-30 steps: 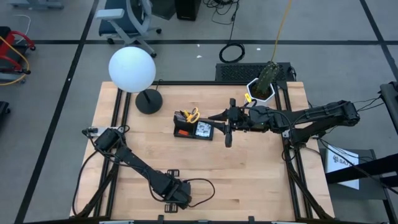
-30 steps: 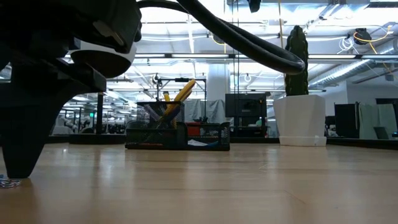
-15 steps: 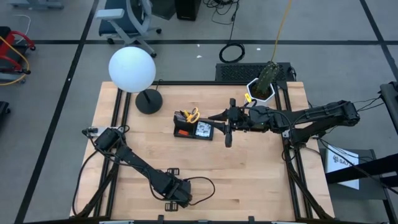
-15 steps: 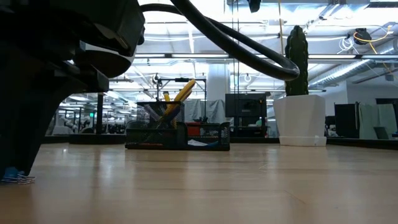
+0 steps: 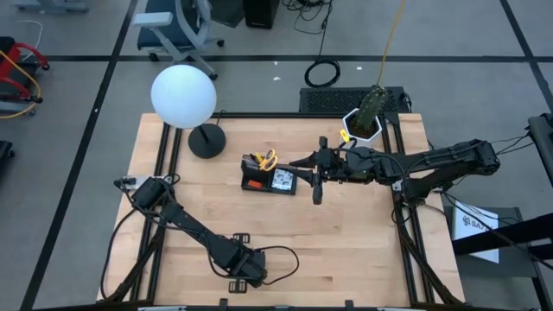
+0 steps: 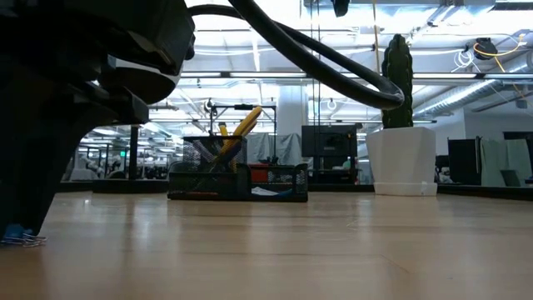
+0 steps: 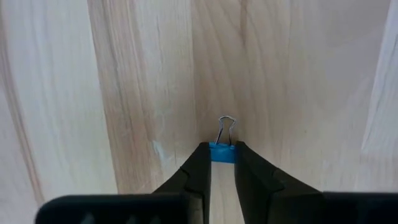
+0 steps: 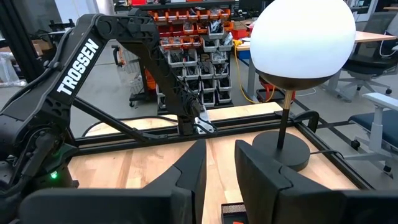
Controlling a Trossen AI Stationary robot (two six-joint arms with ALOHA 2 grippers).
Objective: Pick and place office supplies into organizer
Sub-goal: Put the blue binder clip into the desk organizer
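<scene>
The left gripper (image 7: 222, 163) is pressing down at about six o'clock on the worktop (image 5: 346, 242), near its front edge, its fingers (image 7: 198, 168) clenching a small blue binder clip (image 7: 222, 151) lying flat on the wood. The right gripper (image 5: 316, 192) is hovering just right of centre, fingers a little apart and grasping nothing. The organizer (image 5: 269, 179) is sitting at centre, yellow-handled scissors (image 5: 269, 158) standing in its cup section at eleven o'clock.

Robotics lab — parts-bin shelves (image 8: 199, 46) behind.
</scene>
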